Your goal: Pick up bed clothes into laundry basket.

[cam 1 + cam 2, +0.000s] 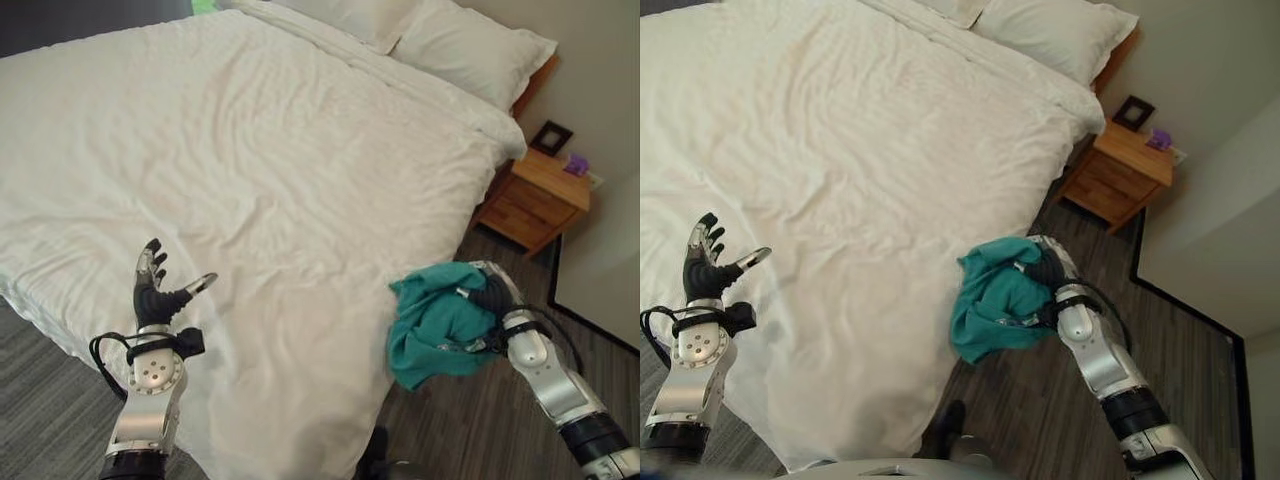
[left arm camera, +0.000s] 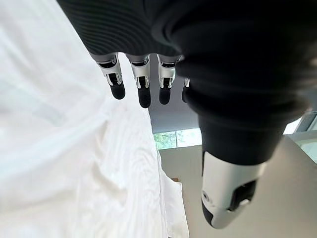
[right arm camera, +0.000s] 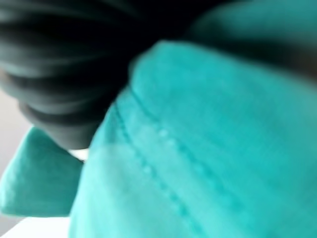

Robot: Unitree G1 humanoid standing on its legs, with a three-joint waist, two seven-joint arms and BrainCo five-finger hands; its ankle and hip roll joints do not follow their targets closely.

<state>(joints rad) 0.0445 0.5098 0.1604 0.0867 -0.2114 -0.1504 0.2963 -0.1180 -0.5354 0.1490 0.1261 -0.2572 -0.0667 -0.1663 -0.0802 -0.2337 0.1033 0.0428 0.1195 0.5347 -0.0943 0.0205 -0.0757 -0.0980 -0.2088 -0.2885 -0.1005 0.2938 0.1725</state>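
I have the teal garment [image 1: 437, 325] bunched in my right hand [image 1: 1045, 270] off the bed [image 1: 250, 150] edge — left hand [image 1: 152, 285] open, idle — next I must find the basket

A large bed [image 1: 250, 150] with white sheets and 2 pillows [image 1: 470, 45] stands on dark wood flooring [image 1: 480, 420]. A wooden nightstand [image 1: 535, 200] sits beside it, against a beige wall [image 1: 590, 60].
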